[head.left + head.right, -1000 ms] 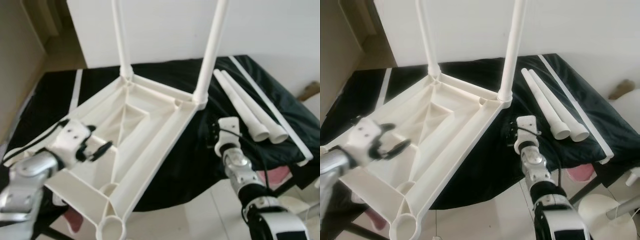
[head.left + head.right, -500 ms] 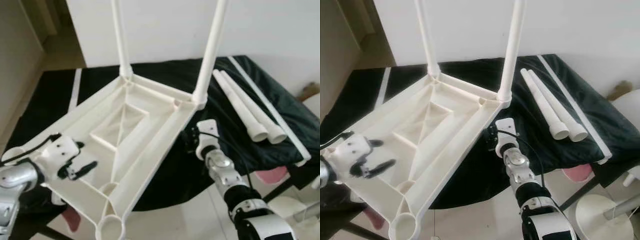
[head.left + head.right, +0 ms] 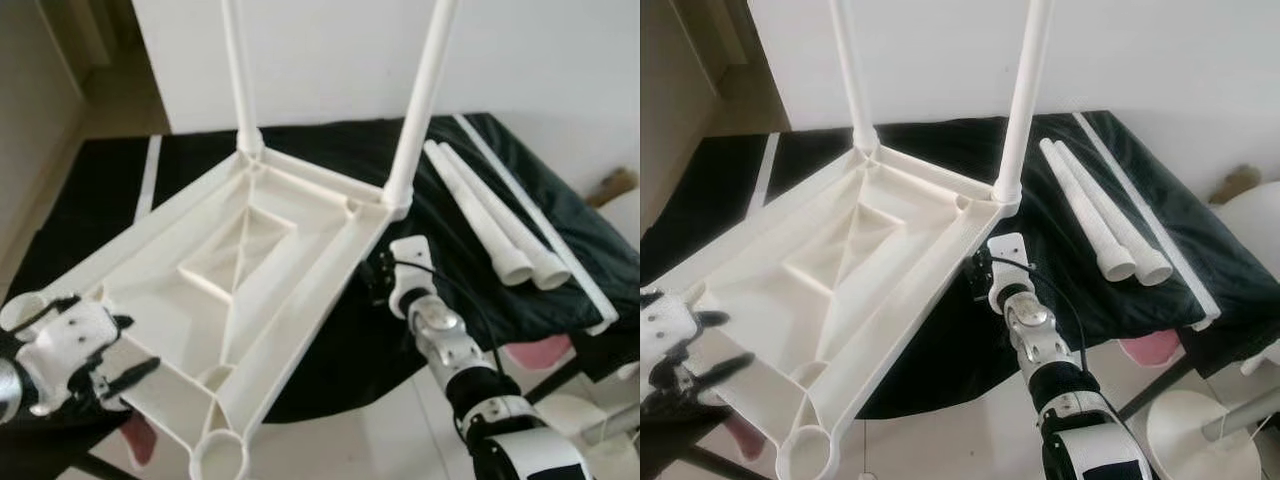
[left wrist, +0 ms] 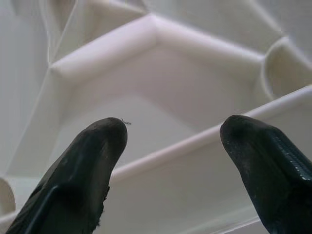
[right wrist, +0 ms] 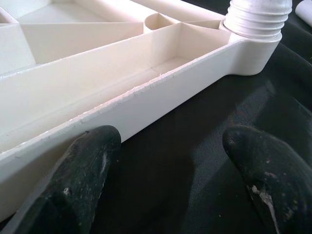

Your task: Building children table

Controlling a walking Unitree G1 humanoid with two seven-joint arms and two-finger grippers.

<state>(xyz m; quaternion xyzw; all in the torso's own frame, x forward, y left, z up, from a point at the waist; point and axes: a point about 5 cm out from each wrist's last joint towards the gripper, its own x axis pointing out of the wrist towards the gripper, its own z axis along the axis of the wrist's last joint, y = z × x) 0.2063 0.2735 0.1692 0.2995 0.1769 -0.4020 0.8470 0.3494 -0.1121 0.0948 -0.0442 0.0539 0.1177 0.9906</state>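
Note:
The white children's tabletop [image 3: 250, 265] lies upside down on a black cloth. Two white legs [image 3: 420, 100] stand screwed into its far corners. The near corner socket [image 3: 222, 458] is empty. Two loose legs [image 3: 490, 215] lie side by side on the cloth to the right. My left gripper [image 3: 118, 375] is open at the tabletop's near-left edge; in the left wrist view its fingers [image 4: 92, 161] frame the inner ribs. My right gripper [image 3: 374, 285] is open beside the right side rail [image 5: 161, 97], close under the far right leg socket [image 5: 256, 22], with nothing held.
A long thin white strip [image 3: 540, 215] lies along the cloth's right edge. A pink object [image 3: 535, 350] shows below the cloth at right, and a round white stool [image 3: 1200, 430] stands on the floor. A white wall rises behind the table.
My left gripper has drawn back from over the tabletop's ribs to its near-left edge. My right gripper has moved left from near the loose legs to the side rail.

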